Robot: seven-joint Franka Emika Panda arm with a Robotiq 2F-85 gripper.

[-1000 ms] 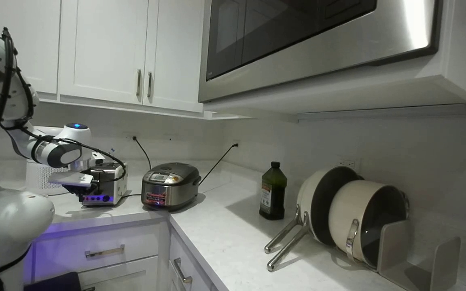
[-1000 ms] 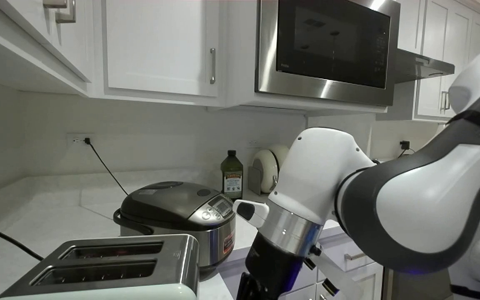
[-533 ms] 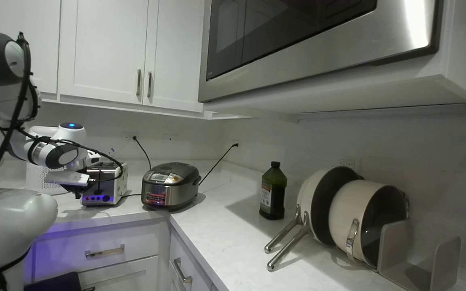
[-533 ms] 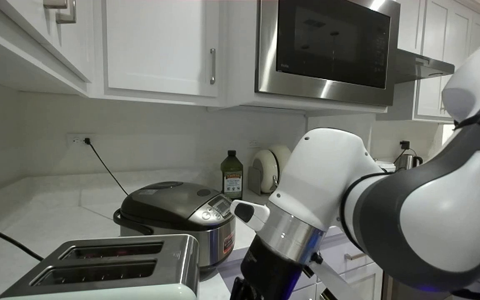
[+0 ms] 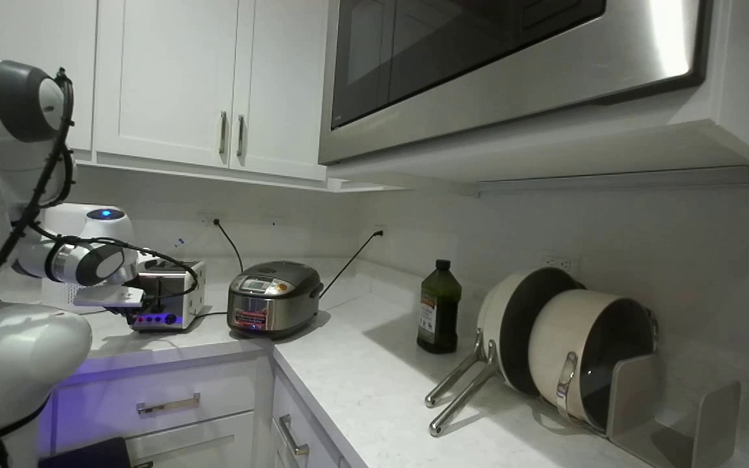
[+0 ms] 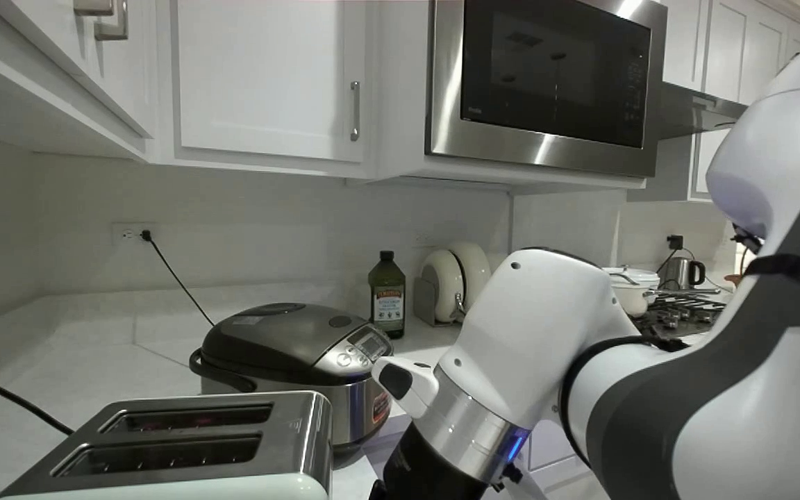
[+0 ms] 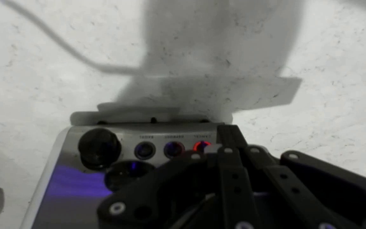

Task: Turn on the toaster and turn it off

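The silver toaster (image 5: 194, 300) stands on the counter, with bluish light on its front panel. Its slotted top shows in an exterior view (image 6: 289, 430), with a faint red glow in the far slot. In the wrist view the toaster (image 7: 71, 203) shows a dark dial (image 7: 98, 148), a black lever (image 7: 127, 174) low near the buttons, and a cancel button (image 7: 201, 145) with a red-lit ring. My gripper (image 7: 229, 133) is shut with nothing visible between its tips. The tips are at the panel's end, beside the cancel button; I cannot tell whether they touch. A finger partly covers that button.
A round steel cooker (image 5: 274, 300) stands beside the toaster. A white perforated cylinder (image 5: 57, 294) is behind the arm. A green bottle (image 5: 439, 309) and pans in a rack (image 5: 628, 390) are farther along the counter (image 5: 342, 370). Cabinets and a microwave (image 5: 511, 97) hang above.
The hand has moved only a little, and the upper arm has swung. The toaster and the cooker have not moved.
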